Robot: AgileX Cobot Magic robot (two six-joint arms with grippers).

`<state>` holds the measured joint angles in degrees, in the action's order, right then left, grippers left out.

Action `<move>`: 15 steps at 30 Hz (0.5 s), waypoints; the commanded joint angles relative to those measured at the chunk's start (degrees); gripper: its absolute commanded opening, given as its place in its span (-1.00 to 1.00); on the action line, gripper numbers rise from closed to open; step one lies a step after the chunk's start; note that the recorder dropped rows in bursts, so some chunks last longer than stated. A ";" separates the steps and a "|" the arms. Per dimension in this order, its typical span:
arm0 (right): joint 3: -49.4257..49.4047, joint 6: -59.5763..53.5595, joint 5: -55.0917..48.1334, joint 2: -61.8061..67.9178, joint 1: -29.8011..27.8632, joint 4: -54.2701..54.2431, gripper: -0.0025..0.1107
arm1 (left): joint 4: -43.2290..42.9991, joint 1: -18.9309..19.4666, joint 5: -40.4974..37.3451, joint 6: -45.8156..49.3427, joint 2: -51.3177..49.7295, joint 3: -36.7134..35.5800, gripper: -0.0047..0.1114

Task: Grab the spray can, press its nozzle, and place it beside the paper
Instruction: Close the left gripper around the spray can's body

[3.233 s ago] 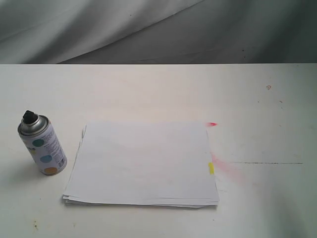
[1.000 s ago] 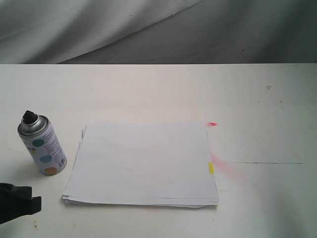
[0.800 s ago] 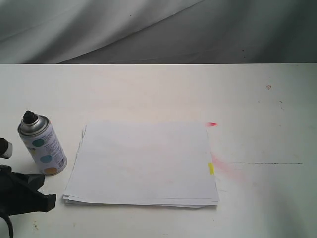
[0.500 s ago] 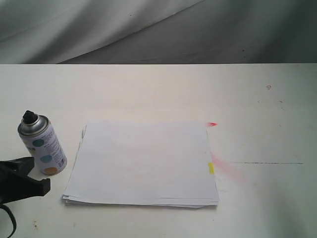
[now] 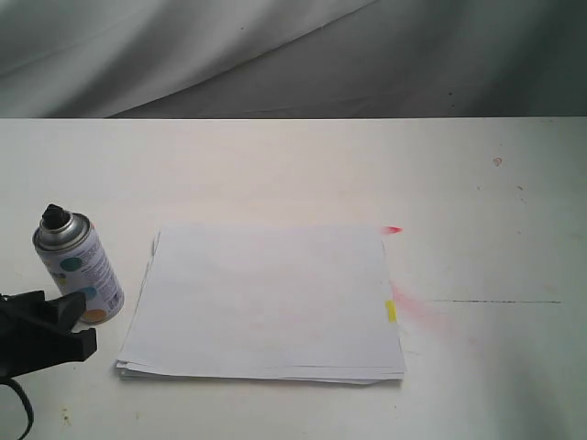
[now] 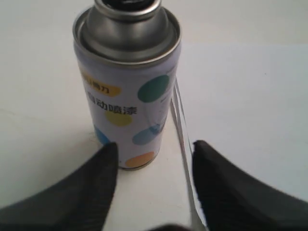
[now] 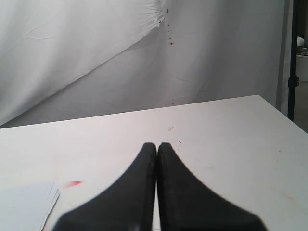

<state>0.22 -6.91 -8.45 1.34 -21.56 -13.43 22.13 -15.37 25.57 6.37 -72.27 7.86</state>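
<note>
The spray can (image 5: pixel 78 268) stands upright on the white table, left of the paper (image 5: pixel 266 302), a flat white stack. It has a dotted white label, a silver shoulder and a black nozzle (image 5: pixel 57 216). My left gripper (image 5: pixel 84 321) is low at the front left, right in front of the can's base. In the left wrist view the left gripper (image 6: pixel 154 147) is open; the can (image 6: pixel 127 82) stands just beyond its fingertips, toward one finger, with the paper (image 6: pixel 250 106) by the other. My right gripper (image 7: pixel 157 145) is shut on nothing, above bare table.
Red paint marks (image 5: pixel 394 229) and a pink smear (image 5: pixel 422 313) lie by the paper's right edge, along with a yellow mark (image 5: pixel 391 312). A thin dark line (image 5: pixel 495 301) runs across the table to the right. Grey cloth (image 5: pixel 293 55) hangs behind the far table edge.
My left gripper has come in from the front-left corner and moved up to the can's base. Its jaws have opened. Can and paper have not moved.
</note>
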 commanded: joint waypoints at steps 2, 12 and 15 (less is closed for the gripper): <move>-0.22 -0.13 0.26 -0.33 -0.30 -0.25 -0.96 | -0.91 -0.22 0.35 -2.09 -0.32 -0.34 0.38; -0.22 -0.13 0.26 -0.33 -0.30 -0.25 -0.96 | -0.61 -0.22 1.95 -6.69 -0.32 -0.34 0.38; -0.22 -0.13 0.26 -0.33 -0.30 -0.25 -0.96 | -0.61 -0.22 2.76 -6.37 -0.32 -0.34 0.38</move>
<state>0.22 -6.91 -8.45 1.34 -21.56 -13.43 21.51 -15.37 26.84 0.84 -72.27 7.72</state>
